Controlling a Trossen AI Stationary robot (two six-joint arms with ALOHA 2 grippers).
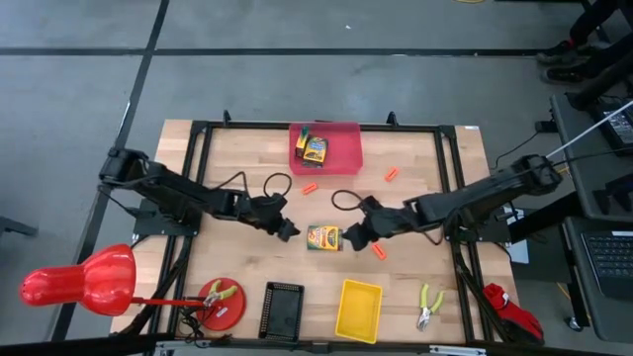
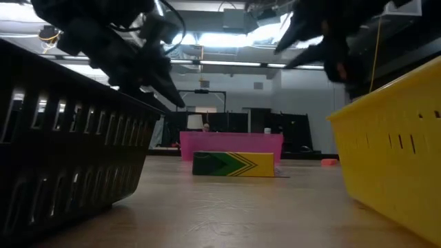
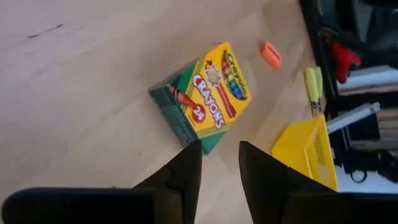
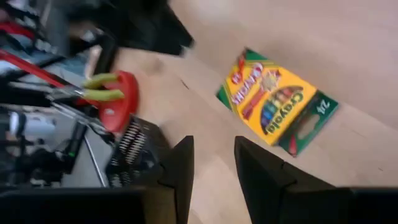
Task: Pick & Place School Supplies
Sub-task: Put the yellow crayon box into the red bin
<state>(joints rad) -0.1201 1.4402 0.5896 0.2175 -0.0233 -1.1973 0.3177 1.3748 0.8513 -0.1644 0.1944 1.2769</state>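
A green-and-yellow crayon box (image 1: 323,237) lies flat on the table's middle, also in the low view (image 2: 233,164) and both wrist views (image 3: 203,94) (image 4: 275,107). A second crayon box (image 1: 314,149) and a smaller yellow-and-dark-green block (image 1: 302,136) lie in the pink tray (image 1: 346,148) at the far edge. My left gripper (image 1: 290,231) hovers just left of the middle box, open with a narrow gap (image 3: 219,160). My right gripper (image 1: 351,237) hovers just right of it, open likewise (image 4: 213,157).
Small orange pieces (image 1: 310,188) (image 1: 391,174) (image 1: 378,251) lie around the middle. Along the near edge stand a red dish with pliers (image 1: 222,300), a black basket (image 1: 282,311), a yellow basket (image 1: 358,310) and yellow-green-handled pliers (image 1: 428,304). A red lamp (image 1: 84,282) is at near left.
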